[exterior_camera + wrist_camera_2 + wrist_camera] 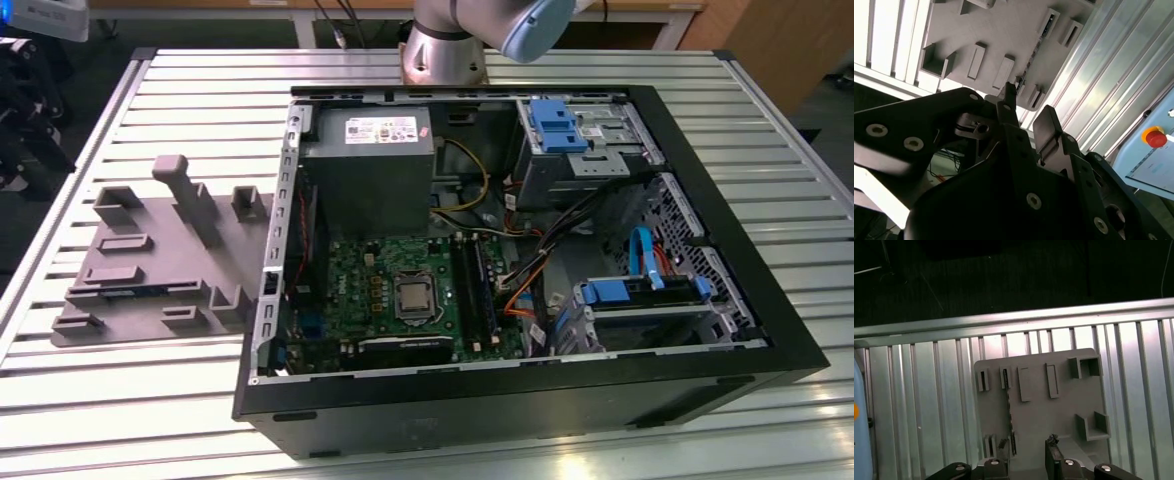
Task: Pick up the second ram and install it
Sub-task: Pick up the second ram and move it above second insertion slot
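The second ram [1009, 415] is a thin dark stick standing on its long edge in a grey holder block [1064, 405]. It also shows as a narrow dark strip [1033, 50] in the second wrist view. My gripper [1026, 460] hangs well above the block, open, with nothing between its black fingers [1046, 125]. The stick lies roughly under the gap between them [1026, 112]. In the exterior view the same holder block [160, 260] lies on the slatted table at the exterior view's left, beside the open computer case [534, 400].
Inside the case lie the green motherboard [360, 290] with its long black sockets [470, 285], a power supply [367, 160], loose cables and blue drive brackets [641, 292]. The arm's base [443, 55] stands behind the case. A red button [1154, 136] sits beyond the table edge.
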You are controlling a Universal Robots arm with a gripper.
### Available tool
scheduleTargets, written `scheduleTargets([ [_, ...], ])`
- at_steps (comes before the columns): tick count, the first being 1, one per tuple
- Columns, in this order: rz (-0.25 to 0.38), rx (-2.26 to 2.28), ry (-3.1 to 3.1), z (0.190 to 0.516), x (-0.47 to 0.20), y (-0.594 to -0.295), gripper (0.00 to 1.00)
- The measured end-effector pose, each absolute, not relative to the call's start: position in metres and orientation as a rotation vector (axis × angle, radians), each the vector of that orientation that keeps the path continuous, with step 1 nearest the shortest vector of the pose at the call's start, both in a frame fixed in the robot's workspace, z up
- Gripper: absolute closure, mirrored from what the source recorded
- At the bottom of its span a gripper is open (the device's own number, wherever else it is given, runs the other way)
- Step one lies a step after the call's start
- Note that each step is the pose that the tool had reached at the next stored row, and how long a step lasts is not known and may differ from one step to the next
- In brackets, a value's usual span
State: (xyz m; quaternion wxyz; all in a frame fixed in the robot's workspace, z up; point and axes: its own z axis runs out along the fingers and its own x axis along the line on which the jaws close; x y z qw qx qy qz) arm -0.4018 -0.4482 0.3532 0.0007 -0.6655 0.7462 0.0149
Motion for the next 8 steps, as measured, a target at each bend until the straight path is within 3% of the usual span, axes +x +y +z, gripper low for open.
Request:
scheduleTargets([
  [8, 0.058, -2.098, 2.353, 0.3417, -0.4022, -0.4483, 0.58],
])
